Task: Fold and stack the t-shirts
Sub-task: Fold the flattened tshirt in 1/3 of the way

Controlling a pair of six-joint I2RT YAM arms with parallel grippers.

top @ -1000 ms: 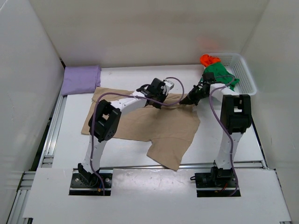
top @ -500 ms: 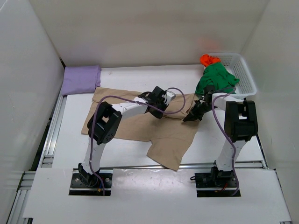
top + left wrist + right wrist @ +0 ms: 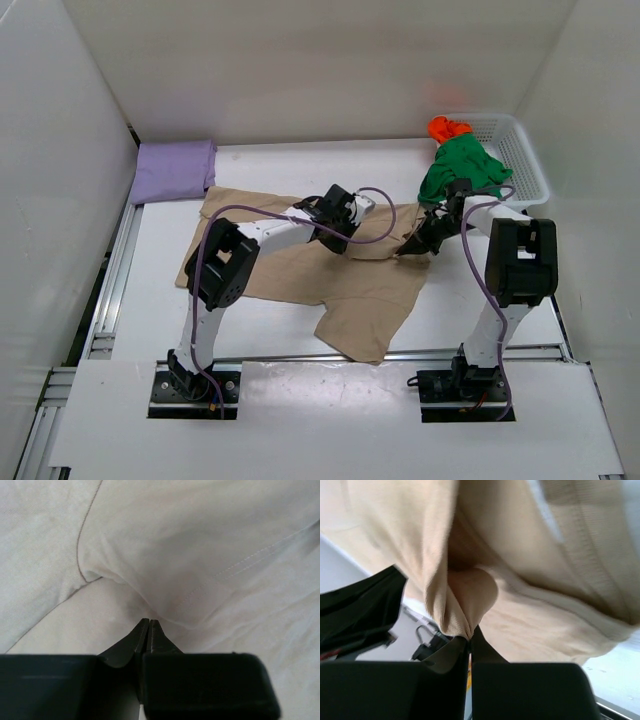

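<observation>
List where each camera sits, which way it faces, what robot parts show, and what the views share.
Top external: above and behind the arms, looking down on the table; both arms show, bases at the bottom.
Left wrist: on the left arm, looking along the left pincer, shut on a fold of the beige t-shirt.
Right wrist: on the right arm, looking along the right pincer, shut on that t-shirt, bunched.
Shared: all three show the beige t-shirt; only the top view shows the lilac t-shirt and basket.

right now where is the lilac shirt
In the top view, the lilac t-shirt lies folded at the far left corner of the table, just beyond the beige t-shirt.
</observation>
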